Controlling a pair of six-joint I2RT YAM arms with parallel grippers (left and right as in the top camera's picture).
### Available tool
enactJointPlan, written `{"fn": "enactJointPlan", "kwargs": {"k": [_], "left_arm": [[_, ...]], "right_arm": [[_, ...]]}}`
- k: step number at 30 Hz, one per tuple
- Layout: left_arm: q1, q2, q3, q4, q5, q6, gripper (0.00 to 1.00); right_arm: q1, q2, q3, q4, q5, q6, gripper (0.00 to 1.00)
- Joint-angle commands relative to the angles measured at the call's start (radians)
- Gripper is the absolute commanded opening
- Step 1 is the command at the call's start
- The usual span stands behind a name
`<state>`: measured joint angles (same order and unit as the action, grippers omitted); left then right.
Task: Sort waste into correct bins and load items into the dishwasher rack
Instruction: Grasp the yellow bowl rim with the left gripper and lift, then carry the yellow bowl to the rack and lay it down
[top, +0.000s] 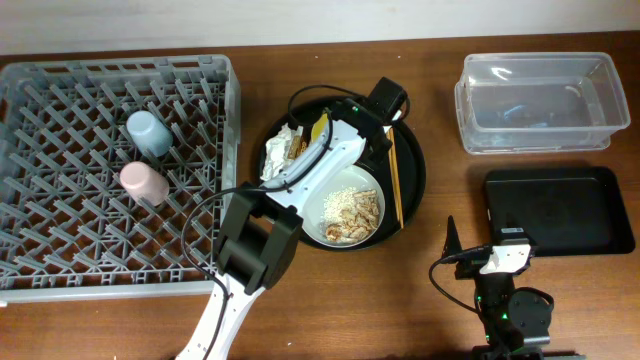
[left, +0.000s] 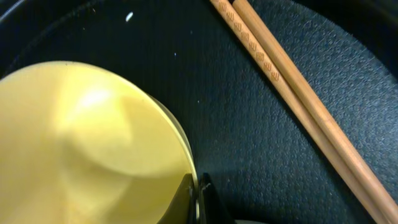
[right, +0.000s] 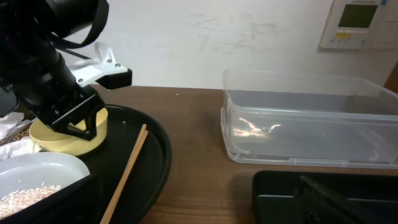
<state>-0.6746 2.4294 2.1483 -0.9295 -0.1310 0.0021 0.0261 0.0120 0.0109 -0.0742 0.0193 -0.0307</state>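
Note:
My left gripper (left: 196, 196) is shut on the rim of the yellow bowl (left: 81, 143), which sits on the large round black tray (left: 261, 155). From the right wrist, the left gripper (right: 78, 126) comes down onto the bowl (right: 59, 142). In the overhead view the arm hides the bowl under the gripper (top: 372, 128). The chopsticks (top: 396, 180) lie on the tray to its right (left: 292, 93). The pale plate (top: 312, 215) holds rice and fried pieces (top: 352, 215). Wrappers (top: 280, 150) lie beside it. My right gripper (top: 450, 238) rests near the front edge, holding nothing that I can see.
The dishwasher rack (top: 230, 120) at the left holds a blue cup (top: 150, 133) and a pink cup (top: 143, 182). The clear tub (top: 545, 145) stands at the back right, with the shallow black tray (top: 560, 210) in front of it.

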Motion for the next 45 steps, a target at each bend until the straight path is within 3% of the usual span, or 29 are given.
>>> {"fn": "enactJointPlan", "kwargs": {"k": [1, 7, 12, 18, 26, 31, 36, 38, 41, 45], "left_arm": [[0.002, -0.008, 0.071, -0.029, 0.034, -0.030, 0.01], [0.004, -0.151, 0.126, -0.118, 0.033, -0.084, 0.01], [0.027, -0.316, 0.126, -0.235, 0.042, -0.243, 0.00], [0.238, -0.461, 0.126, -0.396, 0.135, -0.264, 0.01], [0.692, -0.466, 0.125, -0.491, 0.582, -0.256, 0.00], [0.946, -0.466, 0.124, -0.520, 0.949, -0.138, 0.01], [1.085, -0.466, 0.107, -0.577, 1.130, 0.001, 0.01], [1.133, -0.466, 0.069, -0.584, 1.294, 0.092, 0.01], [1.200, -0.466, -0.023, -0.580, 1.369, 0.133, 0.01], [1.323, -0.466, -0.187, -0.493, 1.608, 0.221, 0.00]], "right_arm": [[0.006, -0.006, -0.005, -0.006, 0.013, -0.003, 0.98], [0.006, -0.006, -0.005, -0.006, 0.013, -0.003, 0.98], [0.006, -0.006, -0.005, -0.006, 0.013, -0.003, 0.98], [0.006, -0.006, -0.005, -0.006, 0.013, -0.003, 0.98], [0.006, -0.006, -0.005, -0.006, 0.013, -0.003, 0.98], [0.006, -0.006, -0.005, -0.006, 0.013, -0.003, 0.98], [0.006, -0.006, -0.005, -0.006, 0.013, -0.003, 0.98], [0.006, -0.006, -0.005, -0.006, 0.013, -0.003, 0.98], [0.006, -0.006, -0.005, -0.006, 0.013, -0.003, 0.98], [0.006, -0.006, -0.005, -0.006, 0.013, -0.003, 0.98]]}}
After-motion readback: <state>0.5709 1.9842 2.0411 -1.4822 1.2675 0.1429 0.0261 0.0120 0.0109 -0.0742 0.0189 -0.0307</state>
